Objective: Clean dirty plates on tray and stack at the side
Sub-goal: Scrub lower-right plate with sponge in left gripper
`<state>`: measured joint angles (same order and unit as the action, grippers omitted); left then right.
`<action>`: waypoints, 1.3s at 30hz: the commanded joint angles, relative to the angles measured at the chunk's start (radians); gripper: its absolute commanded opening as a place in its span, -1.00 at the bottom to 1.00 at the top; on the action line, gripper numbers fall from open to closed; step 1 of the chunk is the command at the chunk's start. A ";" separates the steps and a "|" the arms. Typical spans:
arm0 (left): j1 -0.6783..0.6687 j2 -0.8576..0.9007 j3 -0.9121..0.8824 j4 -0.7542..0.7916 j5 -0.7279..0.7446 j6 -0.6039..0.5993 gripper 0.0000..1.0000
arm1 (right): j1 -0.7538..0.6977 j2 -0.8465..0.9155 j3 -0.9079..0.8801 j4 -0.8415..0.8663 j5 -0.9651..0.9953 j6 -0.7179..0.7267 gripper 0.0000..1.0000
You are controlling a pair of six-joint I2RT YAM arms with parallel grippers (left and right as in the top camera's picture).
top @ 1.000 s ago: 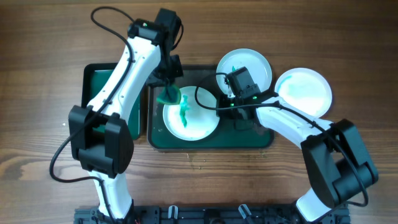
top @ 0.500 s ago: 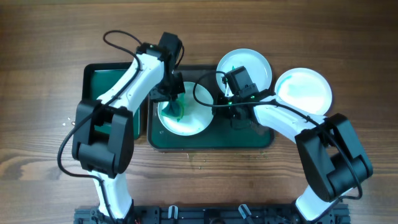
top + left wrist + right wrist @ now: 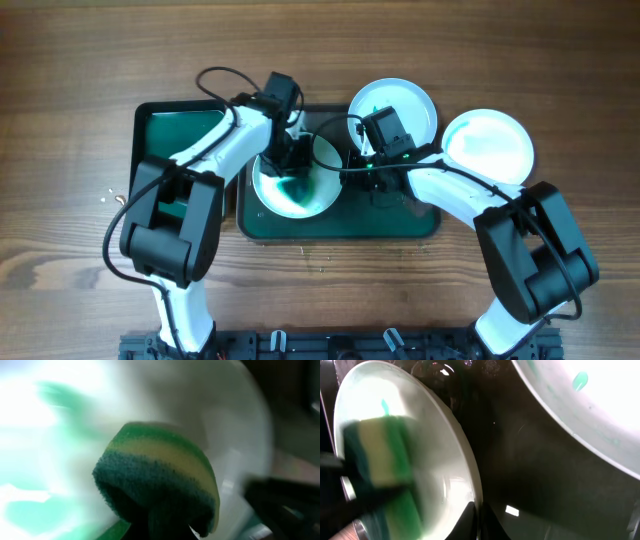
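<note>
While your left gripper (image 3: 288, 167) pinches the sponge (image 3: 159, 477) onto the plate (image 3: 322, 162), your right gripper (image 3: 479, 510) clamps its rim. The tray (image 3: 400, 224) lies beneath.

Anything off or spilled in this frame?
Nothing broken. The back plate sits half over the tray rim, so it probably lies tilted. A few pale specks, maybe drops, dot the table in front of the tray. The front plate, pinched at its rim by the right tool, looks normal.

a brown wood-grain table (image 3: 560, 60) fills the view under even light.
</note>
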<state>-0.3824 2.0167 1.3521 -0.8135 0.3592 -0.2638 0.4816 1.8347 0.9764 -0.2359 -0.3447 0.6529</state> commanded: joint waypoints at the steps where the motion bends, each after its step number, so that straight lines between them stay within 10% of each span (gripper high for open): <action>1: -0.019 0.013 -0.013 0.025 0.114 0.064 -0.92 | 0.002 0.037 0.003 0.003 -0.035 -0.009 -0.91; 11: 0.022 0.013 -0.012 0.096 -0.618 -0.299 -0.92 | 0.002 0.037 0.003 0.004 -0.042 -0.022 -0.91; 18: 0.011 0.013 -0.013 -0.096 -0.479 -0.290 -0.92 | 0.002 0.037 0.003 0.004 -0.042 -0.024 -0.91; 22: -0.010 0.013 -0.013 -0.177 -0.174 -0.033 -0.92 | 0.002 0.037 0.003 0.008 -0.042 -0.024 -0.91; 31: -0.025 0.013 -0.013 -0.014 0.020 0.072 -0.92 | 0.002 0.037 0.003 0.007 -0.046 -0.025 -0.91; 39: -0.023 0.013 -0.013 -0.025 -0.732 -0.366 -0.92 | 0.002 0.037 0.003 0.007 -0.045 -0.024 -0.91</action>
<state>-0.4175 2.0167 1.3487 -0.7918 0.0891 -0.3954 0.4885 1.8465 0.9771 -0.2188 -0.4000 0.6270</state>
